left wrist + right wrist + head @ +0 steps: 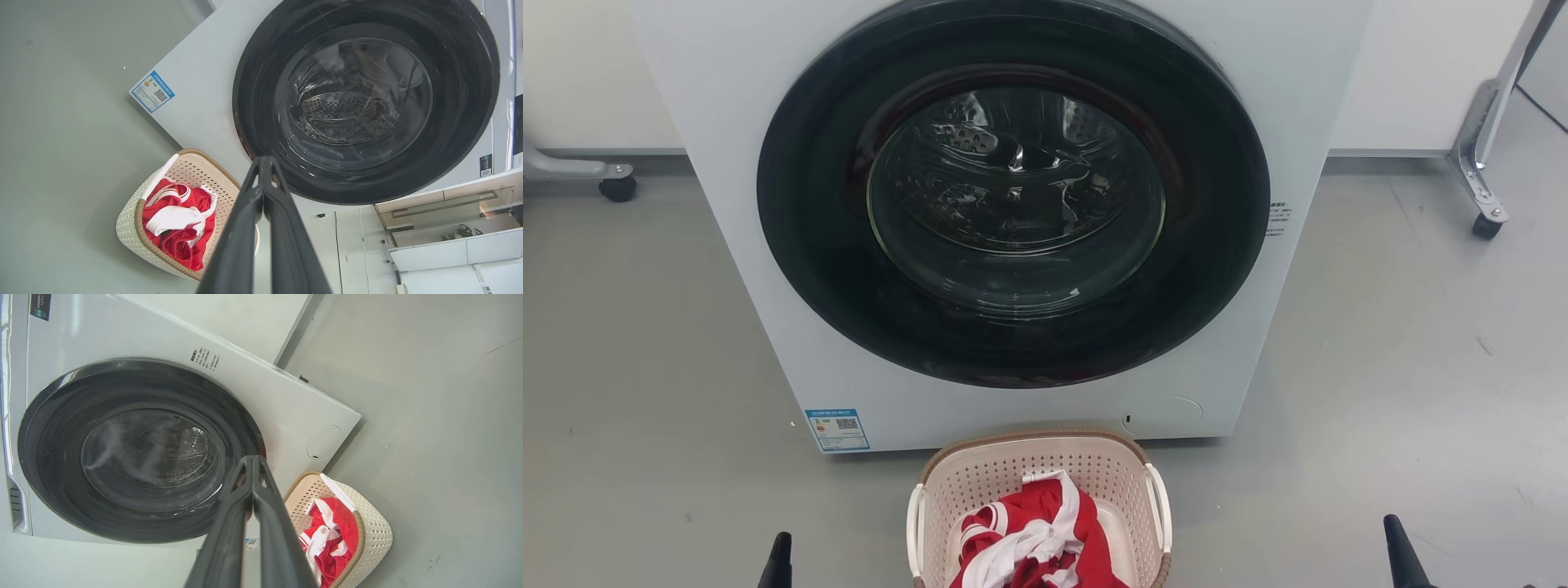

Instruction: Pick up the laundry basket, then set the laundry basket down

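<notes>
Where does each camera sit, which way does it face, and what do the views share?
Head view: on the head, facing forward and down at the washing machine and laundry basket; left gripper and right gripper tips show.
Left wrist view: on the left wrist, facing the machine's door along shut fingers.
Right wrist view: likewise, on right wrist.
Shared: laundry basket with red clothes.

A white washing machine [727, 204] with a dark round door [1013, 204] stands on grey floor [645, 367].
</notes>
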### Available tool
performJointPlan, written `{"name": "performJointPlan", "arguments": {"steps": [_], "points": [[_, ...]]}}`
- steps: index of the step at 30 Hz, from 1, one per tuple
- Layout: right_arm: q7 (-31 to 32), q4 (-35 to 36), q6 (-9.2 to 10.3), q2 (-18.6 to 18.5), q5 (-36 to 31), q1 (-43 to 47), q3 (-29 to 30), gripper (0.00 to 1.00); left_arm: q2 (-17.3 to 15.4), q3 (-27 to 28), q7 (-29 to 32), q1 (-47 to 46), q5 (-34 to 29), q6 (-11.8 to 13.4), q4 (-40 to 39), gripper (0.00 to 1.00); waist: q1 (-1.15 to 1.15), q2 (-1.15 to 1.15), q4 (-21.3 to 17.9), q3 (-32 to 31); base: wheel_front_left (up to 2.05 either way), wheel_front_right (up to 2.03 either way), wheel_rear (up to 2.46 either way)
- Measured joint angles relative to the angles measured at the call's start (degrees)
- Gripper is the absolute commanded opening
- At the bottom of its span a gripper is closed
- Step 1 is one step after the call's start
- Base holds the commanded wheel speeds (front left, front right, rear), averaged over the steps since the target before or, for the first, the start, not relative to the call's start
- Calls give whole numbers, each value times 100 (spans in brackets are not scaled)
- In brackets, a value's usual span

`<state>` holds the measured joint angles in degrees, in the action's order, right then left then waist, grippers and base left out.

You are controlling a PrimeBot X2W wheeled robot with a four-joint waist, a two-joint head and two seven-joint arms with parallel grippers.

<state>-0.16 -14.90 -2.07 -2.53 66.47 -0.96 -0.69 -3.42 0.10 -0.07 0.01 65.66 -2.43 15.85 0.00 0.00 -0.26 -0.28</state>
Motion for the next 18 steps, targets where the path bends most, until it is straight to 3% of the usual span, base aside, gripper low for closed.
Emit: {"name": "performJointPlan", "arguments": {"steps": [18], "points": [[370, -109, -256, 5, 1401, -227, 457, 0, 41, 289, 367, -244, 1421, -250, 60, 0, 0, 0, 15, 22, 0, 0, 0]]}}
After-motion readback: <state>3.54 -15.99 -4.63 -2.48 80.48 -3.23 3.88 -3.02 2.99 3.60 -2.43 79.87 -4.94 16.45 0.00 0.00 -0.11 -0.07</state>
